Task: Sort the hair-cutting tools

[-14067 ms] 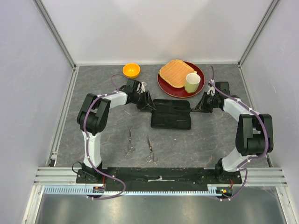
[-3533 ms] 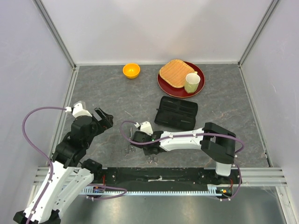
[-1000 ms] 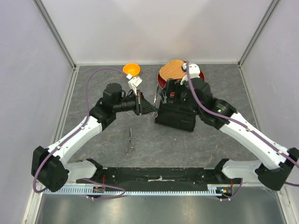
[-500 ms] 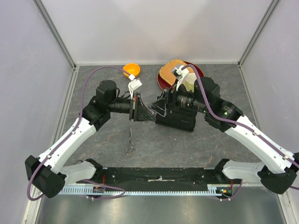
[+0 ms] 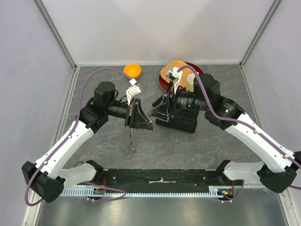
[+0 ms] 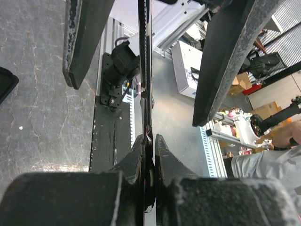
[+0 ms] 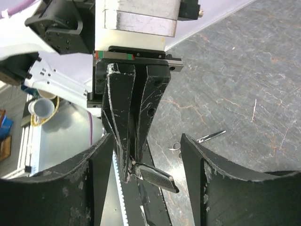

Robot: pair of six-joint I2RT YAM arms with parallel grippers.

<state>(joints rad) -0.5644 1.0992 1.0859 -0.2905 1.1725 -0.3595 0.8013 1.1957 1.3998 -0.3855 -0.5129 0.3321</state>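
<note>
My left gripper point(image 5: 149, 123) is shut on a pair of scissors, held in the air over the table's middle. In the left wrist view the scissors run edge-on up from between the closed fingertips of the left gripper point(image 6: 149, 137). My right gripper point(image 7: 146, 137) is open, one finger on each side of the left gripper's tip and the scissors, touching neither. In the top view the right gripper point(image 5: 150, 113) meets the left one tip to tip. One pair of silver scissors point(image 5: 130, 141) lies on the table below, also seen as scissors point(image 7: 197, 140) from the right wrist.
A black zip case point(image 5: 181, 121) lies just right of the two grippers. Behind it stand a red plate point(image 5: 163, 84) with a tan slab point(image 5: 170, 70) and a pale cup point(image 5: 190, 81). An orange bowl point(image 5: 132, 70) sits at the back.
The left gripper has carried the scissors nearer and turned them. The right gripper has swung left and up to them, and its jaws have narrowed around the scissors.
</note>
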